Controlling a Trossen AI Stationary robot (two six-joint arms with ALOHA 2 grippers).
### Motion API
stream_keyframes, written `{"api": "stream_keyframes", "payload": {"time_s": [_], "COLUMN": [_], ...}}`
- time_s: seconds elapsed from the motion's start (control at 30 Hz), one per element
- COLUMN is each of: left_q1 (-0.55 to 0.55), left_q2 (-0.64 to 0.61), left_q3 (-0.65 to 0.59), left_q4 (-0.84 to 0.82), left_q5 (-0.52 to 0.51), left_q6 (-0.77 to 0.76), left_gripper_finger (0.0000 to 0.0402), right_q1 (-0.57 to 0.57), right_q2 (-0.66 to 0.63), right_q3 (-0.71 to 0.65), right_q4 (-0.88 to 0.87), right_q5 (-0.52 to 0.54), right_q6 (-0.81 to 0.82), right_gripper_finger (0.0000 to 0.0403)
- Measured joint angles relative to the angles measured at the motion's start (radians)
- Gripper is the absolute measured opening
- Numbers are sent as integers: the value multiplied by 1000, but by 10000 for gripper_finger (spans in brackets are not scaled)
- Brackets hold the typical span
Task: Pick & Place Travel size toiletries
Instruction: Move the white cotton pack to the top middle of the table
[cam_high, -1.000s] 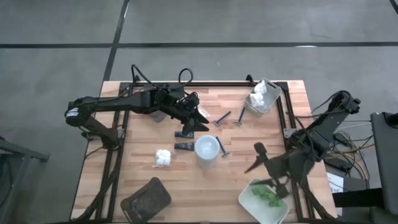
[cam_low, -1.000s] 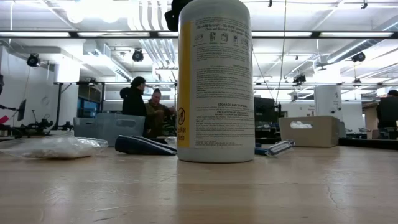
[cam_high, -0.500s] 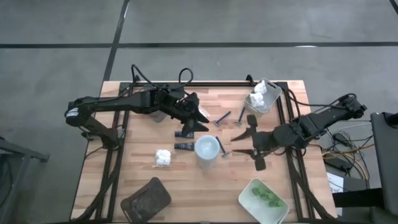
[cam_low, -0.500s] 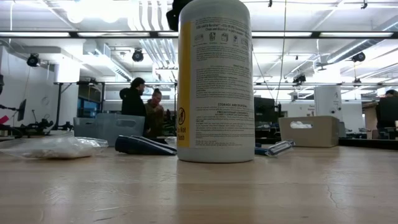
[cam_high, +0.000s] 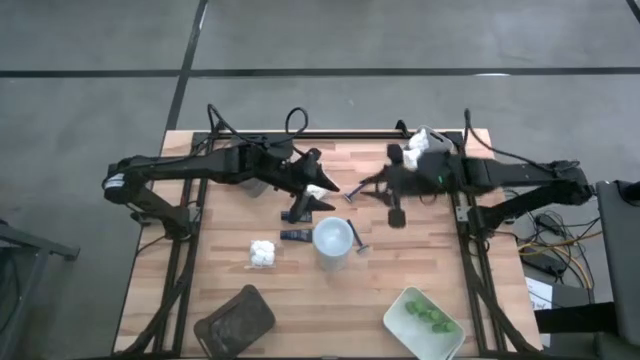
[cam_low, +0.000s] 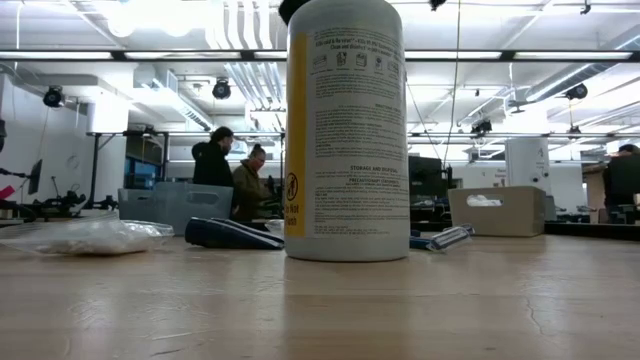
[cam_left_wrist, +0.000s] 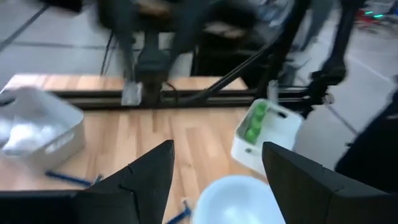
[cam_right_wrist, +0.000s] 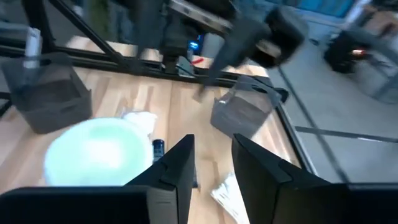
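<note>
The yellow white-capped bottle (cam_high: 333, 240) stands upright mid-table and fills the low view (cam_low: 346, 130). A white packet (cam_high: 262, 253) and two dark tubes (cam_high: 297, 236) lie left of it. Razors (cam_high: 357, 190) lie beyond it, and one (cam_high: 360, 243) lies at its right. My left gripper (cam_high: 320, 190) is open and empty above the table just left of the far razors; its fingers (cam_left_wrist: 143, 180) stand wide apart. My right gripper (cam_high: 378, 198) is open and empty over the razors. Green pieces (cam_high: 428, 316) lie in the near-right pale tray.
A pale tray (cam_high: 430, 170) with white packets stands at the far right, partly under my right arm. A dark tray (cam_high: 235, 318) sits at the near left, and another tray (cam_right_wrist: 239, 112) is under my left arm. People show in the room beyond (cam_low: 235, 180).
My right gripper has moved away from the near-right tray of green pieces and swung toward the far edge and the table's left. It now hangs over the razors, near my left gripper.
</note>
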Motion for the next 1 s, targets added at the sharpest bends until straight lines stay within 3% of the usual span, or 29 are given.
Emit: {"api": "stream_keyframes", "payload": {"time_s": [0.07,0.23,0.33,0.5,0.73,1.0], "left_q1": [15,27,27,27,28,28], "left_q2": [-29,-138,-242,-452,-773,-1079], "left_q3": [-9,-110,-223,-481,-787,-999], "left_q4": [7,59,137,343,480,489], "left_q5": [24,-11,-78,-168,-272,-304], "left_q6": [9,25,33,29,-13,-2], "left_gripper_finger": [248,248,248,248,248,248], "right_q1": [-84,-238,-303,-399,-434,-434], "right_q2": [1,4,3,11,24,23], "right_q3": [-3,-6,-6,-37,-141,-213], "right_q4": [1,11,29,52,220,328], "right_q5": [-81,-120,-143,-316,-351,-351], "right_q6": [-21,-115,-178,-199,-147,-99], "right_gripper_finger": [90,68,59,52,60,79]}}
